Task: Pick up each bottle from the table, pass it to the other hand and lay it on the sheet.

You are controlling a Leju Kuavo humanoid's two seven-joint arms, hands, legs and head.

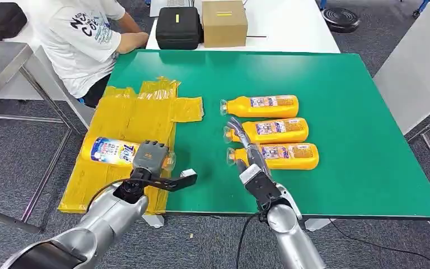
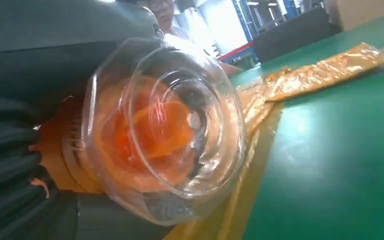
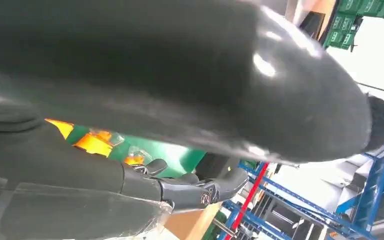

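Orange bottle (image 1: 115, 152), white-blue label, clear cap, gripped by left hand (image 1: 148, 158)

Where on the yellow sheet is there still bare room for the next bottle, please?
The yellow sheet lies bare beyond the bottle held by the left hand. It is crowded around the three bottles, where the right hand reaches.

Bottles (image 1: 271, 131) crowd mid-table; bare mat (image 1: 369, 112) beyond
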